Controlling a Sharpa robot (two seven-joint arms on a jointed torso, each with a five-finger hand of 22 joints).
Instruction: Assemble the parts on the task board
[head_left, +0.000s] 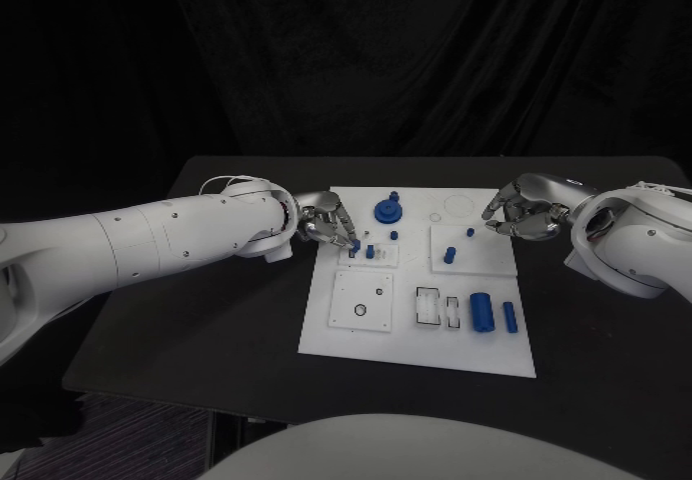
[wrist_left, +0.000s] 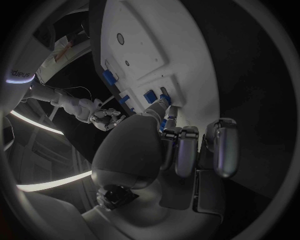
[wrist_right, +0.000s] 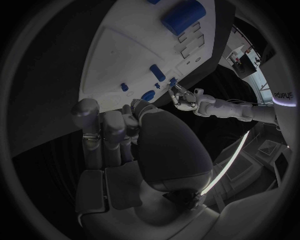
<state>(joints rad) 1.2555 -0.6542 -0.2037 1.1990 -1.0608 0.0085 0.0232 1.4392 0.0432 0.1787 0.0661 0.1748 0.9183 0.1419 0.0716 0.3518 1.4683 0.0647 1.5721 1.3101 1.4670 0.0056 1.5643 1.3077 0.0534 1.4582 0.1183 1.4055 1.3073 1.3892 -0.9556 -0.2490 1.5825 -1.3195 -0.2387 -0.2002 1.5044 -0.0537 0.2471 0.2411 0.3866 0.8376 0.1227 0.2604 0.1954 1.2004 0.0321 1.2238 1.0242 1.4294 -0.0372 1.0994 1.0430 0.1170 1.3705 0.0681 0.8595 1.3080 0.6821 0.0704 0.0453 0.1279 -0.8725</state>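
The white task board (head_left: 378, 335) lies in the middle of the black table. My left hand (head_left: 329, 224) hangs over the board's far left part and pinches a small blue part (head_left: 355, 243) at its fingertips; in the left wrist view the small blue part (wrist_left: 164, 123) sits between thumb and finger of the left hand (wrist_left: 181, 145). My right hand (head_left: 522, 211) hovers over the board's far right edge with loosely bent fingers and nothing in it. The right hand (wrist_right: 115, 135) looks the same in its own wrist view. A round blue gear-like part (head_left: 388, 210) stands on the board.
Further blue parts sit on the board: a small peg (head_left: 394, 236), a block (head_left: 449, 255), a thick cylinder (head_left: 482, 312) and a thinner one (head_left: 509, 316) near the right edge. Black table (head_left: 202, 330) surrounds the board on all sides.
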